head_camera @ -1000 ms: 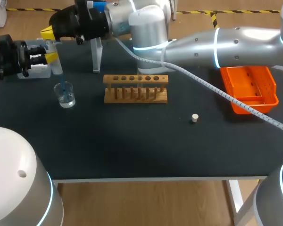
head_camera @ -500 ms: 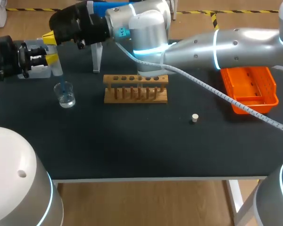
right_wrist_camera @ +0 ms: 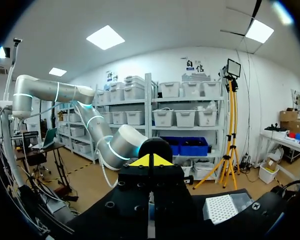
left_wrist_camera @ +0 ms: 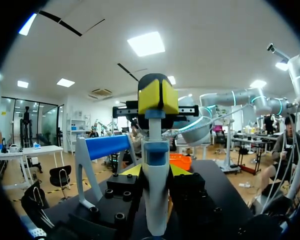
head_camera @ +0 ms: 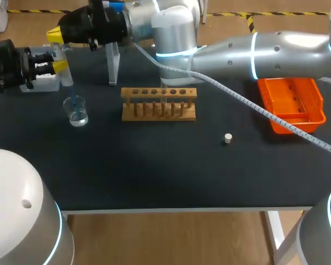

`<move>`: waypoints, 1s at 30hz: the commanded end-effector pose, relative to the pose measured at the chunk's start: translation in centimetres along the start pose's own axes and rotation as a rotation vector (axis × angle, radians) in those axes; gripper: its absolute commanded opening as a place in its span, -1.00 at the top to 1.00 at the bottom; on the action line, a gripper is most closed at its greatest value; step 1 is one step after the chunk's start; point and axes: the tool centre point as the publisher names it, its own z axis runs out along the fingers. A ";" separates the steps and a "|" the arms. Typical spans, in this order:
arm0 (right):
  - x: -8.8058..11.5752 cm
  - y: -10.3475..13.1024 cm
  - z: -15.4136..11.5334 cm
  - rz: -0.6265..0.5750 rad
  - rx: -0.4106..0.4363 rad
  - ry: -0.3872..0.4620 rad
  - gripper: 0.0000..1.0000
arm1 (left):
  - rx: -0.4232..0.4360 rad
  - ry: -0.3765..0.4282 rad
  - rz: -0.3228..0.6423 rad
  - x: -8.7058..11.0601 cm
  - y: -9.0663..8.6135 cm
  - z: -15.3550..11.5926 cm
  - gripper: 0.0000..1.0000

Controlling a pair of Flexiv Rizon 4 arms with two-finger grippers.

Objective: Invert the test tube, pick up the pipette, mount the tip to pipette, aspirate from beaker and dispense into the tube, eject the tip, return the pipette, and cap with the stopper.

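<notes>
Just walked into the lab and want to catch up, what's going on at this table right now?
The left gripper holds the pipette in its jaws at the far left of the table, behind the beaker. The right gripper, reaching across, sits at the pipette's top end; whether it grips there is unclear. The pipette's stand is empty. The stopper lies loose on the table, so the tube isn't capped yet.
</notes>
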 end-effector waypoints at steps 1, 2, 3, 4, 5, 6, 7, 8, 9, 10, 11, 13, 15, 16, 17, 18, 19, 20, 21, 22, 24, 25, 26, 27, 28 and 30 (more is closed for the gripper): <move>0.7 1.8 -1.0 -0.020 0.010 0.003 0.92 | -0.001 0.002 -0.001 -0.1 0.0 0.0 1.00; 0.8 2.1 -1.2 -0.029 0.012 0.004 0.55 | -0.001 0.002 -0.001 -0.1 0.0 0.0 1.00; 0.9 2.4 -1.4 -0.042 0.017 -0.001 0.05 | -0.001 0.002 -0.001 -0.1 0.0 0.0 1.00; 1.1 2.7 -1.6 -0.053 0.024 -0.003 -0.65 | -0.001 0.002 -0.001 -0.1 0.0 0.0 1.00; 1.3 3.0 -1.9 -0.059 0.023 0.005 -1.00 | -0.001 0.002 -0.001 -0.1 0.0 0.0 1.00; 1.5 3.3 -2.3 -0.066 0.026 0.011 -1.00 | -0.001 0.002 -0.001 -0.1 0.0 0.0 1.00; 1.7 3.5 -2.8 -0.074 0.031 0.016 -1.00 | -0.001 0.002 -0.001 -0.1 0.0 0.0 1.00; 1.9 3.8 -3.4 -0.086 0.039 0.017 -1.00 | -0.001 0.002 -0.001 -0.1 0.0 0.0 1.00; 2.1 4.1 -4.2 -0.105 0.056 0.017 -1.00 | -0.001 0.002 -0.001 -0.1 0.0 0.0 1.00; 2.4 4.3 -4.9 -0.129 0.073 0.021 -1.00 | -0.001 0.002 -0.001 -0.1 0.0 0.0 1.00; 2.6 4.5 -5.7 -0.153 0.092 0.025 -1.00 | -0.001 0.002 -0.001 -0.1 0.0 0.0 1.00; 2.9 4.9 -7.7 -0.159 0.099 0.021 -1.00 | -0.001 0.002 -0.001 -0.1 0.0 0.0 1.00; 3.3 5.2 -10.0 -0.167 0.116 0.008 -1.00 | -0.001 0.002 -0.001 -0.1 0.0 0.0 1.00; 3.5 5.4 -11.1 -0.170 0.122 -0.002 -1.00 | -0.001 0.002 -0.001 -0.1 0.0 0.0 1.00; 3.6 5.5 -12.3 -0.168 0.124 -0.006 -1.00 | -0.001 0.002 -0.001 -0.1 0.0 0.0 1.00; 3.7 5.7 -13.5 -0.162 0.122 -0.009 -1.00 | -0.001 0.002 -0.001 -0.1 0.0 0.0 1.00; 3.9 5.8 -14.7 -0.159 0.120 -0.013 -1.00 | -0.001 0.002 -0.001 -0.1 0.0 0.0 1.00; 4.1 5.8 -15.8 -0.156 0.126 -0.025 -1.00 | -0.001 0.002 -0.001 -0.1 0.0 0.0 1.00; 4.3 5.9 -16.9 -0.154 0.130 -0.031 -1.00 | -0.001 0.002 -0.001 -0.1 0.0 0.0 1.00; 4.6 5.8 -17.9 -0.153 0.137 -0.041 -1.00 | -0.001 0.002 -0.001 -0.1 0.0 0.0 1.00; 5.2 5.7 -20.2 -0.154 0.155 -0.062 -1.00 | -0.001 0.002 -0.001 -0.1 0.0 0.0 1.00; 5.5 5.5 -21.1 -0.149 0.160 -0.062 -1.00 | -0.001 0.002 -0.001 -0.1 0.0 0.0 1.00; 5.8 5.3 -22.0 -0.145 0.167 -0.072 -1.00 | -0.001 0.002 -0.001 -0.1 0.0 0.0 1.00; 6.0 5.0 -22.9 -0.142 0.172 -0.079 -1.00 | -0.001 0.002 -0.001 -0.1 0.0 0.0 1.00; 6.3 4.8 -23.7 -0.137 0.178 -0.084 -1.00 | -0.001 0.002 -0.001 -0.1 0.0 0.0 1.00; 6.7 4.1 -25.3 -0.129 0.191 -0.103 -1.00 | -0.001 0.002 -0.001 -0.1 0.0 0.0 1.00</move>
